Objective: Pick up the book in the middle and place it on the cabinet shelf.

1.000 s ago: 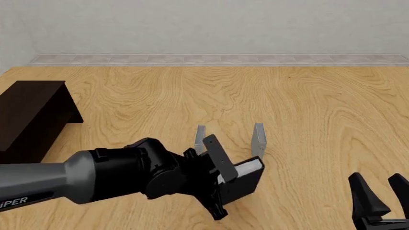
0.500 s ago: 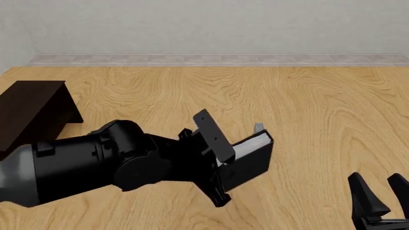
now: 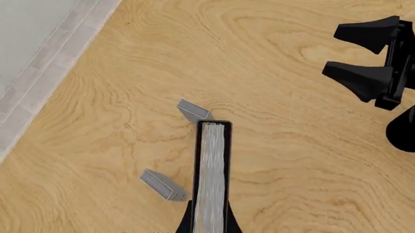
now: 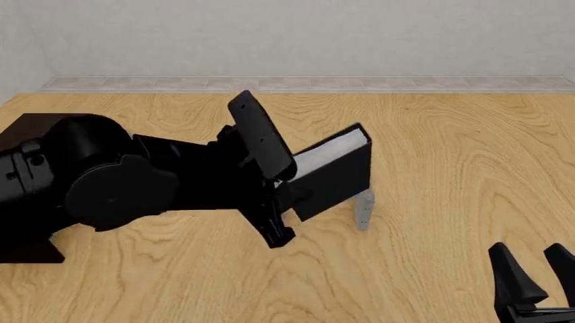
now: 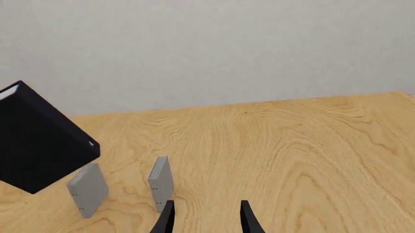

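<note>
My left gripper (image 4: 282,192) is shut on the book (image 4: 334,167), a thick black volume with a white page edge, held tilted in the air above the table. In the left wrist view the book (image 3: 212,170) points page-edge up between the fingers. Most of the dark cabinet shelf (image 4: 18,128) at the far left is hidden behind my left arm. My right gripper (image 4: 527,252) stands open and empty at the near right edge, well apart from the book (image 5: 39,141).
Two thin grey upright plates (image 5: 87,188) (image 5: 159,182) stand on the wooden table below the book; only one plate (image 4: 362,210) shows in the front view. A pale wall runs along the table's far edge.
My left gripper has lifted the book up from between the grey plates and carried it higher and to the left. The right arm has not moved.
</note>
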Action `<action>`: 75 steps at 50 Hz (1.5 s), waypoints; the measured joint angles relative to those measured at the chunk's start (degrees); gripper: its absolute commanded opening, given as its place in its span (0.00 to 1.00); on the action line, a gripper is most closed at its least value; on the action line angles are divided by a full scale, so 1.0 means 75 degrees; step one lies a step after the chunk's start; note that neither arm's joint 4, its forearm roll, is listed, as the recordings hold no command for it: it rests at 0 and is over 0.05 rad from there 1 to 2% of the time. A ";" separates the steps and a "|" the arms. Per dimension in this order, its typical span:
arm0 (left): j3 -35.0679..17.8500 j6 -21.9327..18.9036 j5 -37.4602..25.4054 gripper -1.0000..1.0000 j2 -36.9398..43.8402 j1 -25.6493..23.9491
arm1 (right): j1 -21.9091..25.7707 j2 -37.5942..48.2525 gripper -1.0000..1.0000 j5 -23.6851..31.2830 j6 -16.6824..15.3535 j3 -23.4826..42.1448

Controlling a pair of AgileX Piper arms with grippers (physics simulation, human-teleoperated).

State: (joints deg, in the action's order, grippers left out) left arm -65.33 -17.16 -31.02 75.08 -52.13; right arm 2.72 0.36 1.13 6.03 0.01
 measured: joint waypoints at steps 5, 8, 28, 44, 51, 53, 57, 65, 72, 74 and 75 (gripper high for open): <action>-0.0051 -0.0218 -0.0036 0.00 -0.0175 0.0272 | 0.0008 0.0003 1.00 0.0004 0.0006 0.0000; -0.0113 -0.0329 -0.0090 0.00 -0.0275 0.0420 | 0.0015 0.0003 1.00 0.0008 0.0006 0.0000; -0.0720 -0.1332 -0.0910 0.00 -0.0944 0.1594 | 0.0071 -0.0004 1.00 0.0040 -0.0025 -0.0001; -0.0561 -0.2612 -0.1031 0.00 -0.1434 0.3053 | 0.0099 -0.0012 1.00 0.0051 -0.0019 -0.0001; -0.0449 -0.3212 -0.1096 0.00 -0.1499 0.3596 | 0.0104 -0.0012 1.00 0.0065 0.0003 -0.0001; -0.0506 -0.3353 -0.1161 0.00 -0.1500 0.3733 | 0.0108 -0.0010 1.00 0.0072 0.0007 -0.0001; -0.0649 -0.3608 -0.1294 0.00 -0.1495 0.4014 | 0.0118 -0.0006 1.00 0.0080 0.0013 -0.0001; -0.1006 -0.3987 -0.1652 0.00 -0.1415 0.4562 | 0.0122 0.0003 1.00 0.0092 0.0021 0.0000; -0.1562 -0.4250 -0.1999 0.00 -0.1257 0.5049 | 0.0116 0.0008 1.00 0.0100 0.0021 0.0000; -0.1627 -0.4351 -0.2033 0.00 -0.1231 0.5230 | 0.0118 0.0010 1.00 0.0100 0.0020 0.0000; -0.1639 -0.4406 -0.2034 0.00 -0.1222 0.5333 | 0.0119 0.0012 1.00 0.0101 0.0020 0.0000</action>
State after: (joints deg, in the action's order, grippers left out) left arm -77.62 -50.20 -46.27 65.91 -12.13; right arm 3.62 0.45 1.89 6.18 0.02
